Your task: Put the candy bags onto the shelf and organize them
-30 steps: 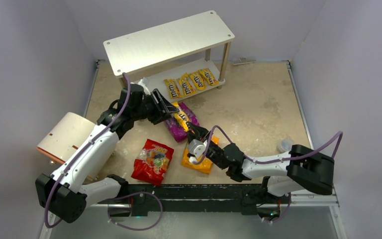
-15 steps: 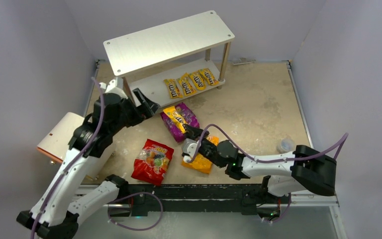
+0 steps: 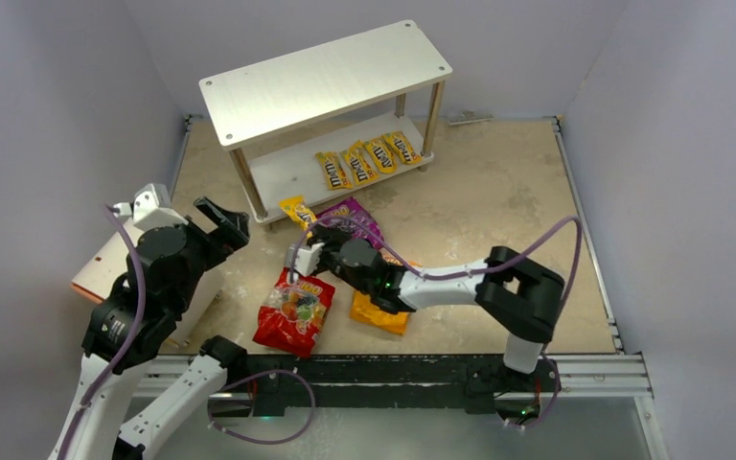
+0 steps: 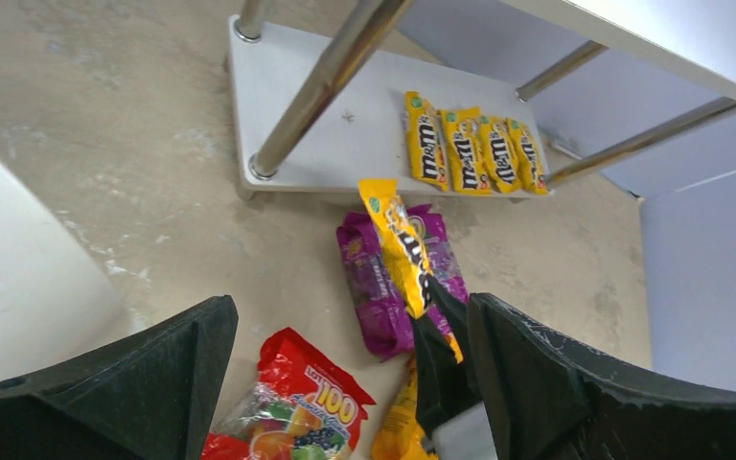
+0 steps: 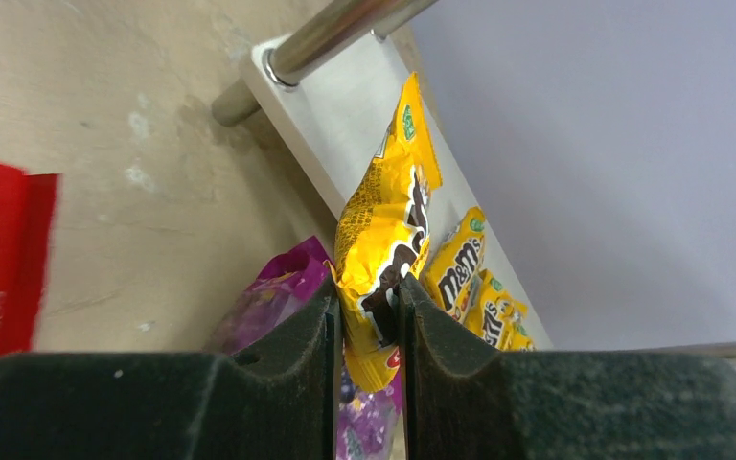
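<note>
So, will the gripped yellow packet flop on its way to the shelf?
Probably little: the packet sticks out past the right gripper without drooping, so its filling seems to stiffen it. The film crumples at the pinch, so it likely bends if pushed against the shelf. Its glossy skin may slip in a loose grip.

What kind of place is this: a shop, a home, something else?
Probably a robot test cell in a lab, not a shop: plain walls enclose a small table, two arms stand on a rail at its edge, and the right gripper holds a yellow M&M's packet near a small shelf.
</note>
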`<control>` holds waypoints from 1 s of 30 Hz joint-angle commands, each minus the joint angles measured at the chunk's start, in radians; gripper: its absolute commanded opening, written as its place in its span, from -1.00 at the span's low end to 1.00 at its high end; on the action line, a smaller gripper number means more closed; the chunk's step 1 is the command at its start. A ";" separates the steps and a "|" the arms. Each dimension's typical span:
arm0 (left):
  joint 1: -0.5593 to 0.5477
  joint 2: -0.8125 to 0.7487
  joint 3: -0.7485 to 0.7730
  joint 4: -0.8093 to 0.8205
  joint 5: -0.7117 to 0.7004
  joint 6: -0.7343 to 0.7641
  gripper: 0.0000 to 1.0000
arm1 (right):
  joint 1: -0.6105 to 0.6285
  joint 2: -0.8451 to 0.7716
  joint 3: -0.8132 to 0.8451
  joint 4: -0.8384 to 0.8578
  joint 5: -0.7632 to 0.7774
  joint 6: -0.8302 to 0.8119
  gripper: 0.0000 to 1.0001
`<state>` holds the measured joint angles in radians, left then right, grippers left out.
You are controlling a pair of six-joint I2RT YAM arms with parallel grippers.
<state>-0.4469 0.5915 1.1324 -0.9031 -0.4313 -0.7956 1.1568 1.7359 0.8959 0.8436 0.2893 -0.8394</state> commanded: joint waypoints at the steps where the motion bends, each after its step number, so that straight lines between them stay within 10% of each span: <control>1: 0.004 -0.021 -0.002 -0.038 -0.100 0.023 0.88 | -0.084 0.100 0.188 -0.061 -0.016 -0.024 -0.63; 30: 0.004 -0.084 -0.006 -0.089 -0.170 0.013 0.91 | -0.167 0.521 0.678 -0.289 0.229 -0.036 -0.57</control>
<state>-0.4469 0.5114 1.1191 -0.9905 -0.5793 -0.7918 0.9936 2.2562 1.5307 0.5613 0.4480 -0.8730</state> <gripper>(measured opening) 0.947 0.251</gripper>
